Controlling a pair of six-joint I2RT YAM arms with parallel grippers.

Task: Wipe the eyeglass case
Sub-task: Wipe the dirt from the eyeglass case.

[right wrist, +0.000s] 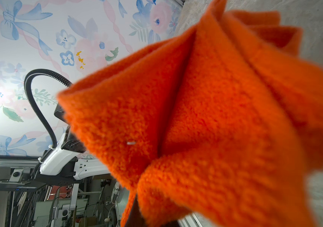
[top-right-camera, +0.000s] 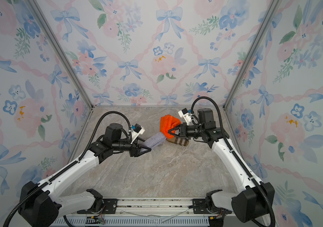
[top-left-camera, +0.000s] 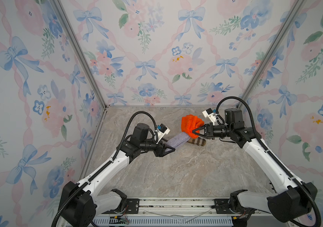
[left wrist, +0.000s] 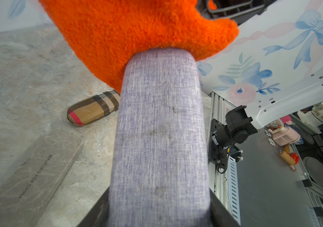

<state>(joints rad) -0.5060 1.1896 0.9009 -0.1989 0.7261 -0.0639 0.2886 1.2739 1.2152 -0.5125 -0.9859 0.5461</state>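
Walls (top-left-camera: 156, 49): paper with blue bows, pink flowers, green leaves.
Floor (top-left-camera: 176, 173): gray stone look with pale streaks.
Corners: shiny metal bars (top-left-camera: 78, 51) going up.
Front: a long metal rail (top-left-camera: 176, 203).

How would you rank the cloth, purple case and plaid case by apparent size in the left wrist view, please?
1. Purple case, nearest the lens, which inflates it.
2. Cloth, cropped by the frame; nearly alike, so unsure.
3. Plaid case, plainly smallest.

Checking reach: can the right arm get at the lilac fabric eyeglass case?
Likely yes: right gripper, shut on fuzzy orange cloth, meets the lilac case's free end; left gripper holds the other.
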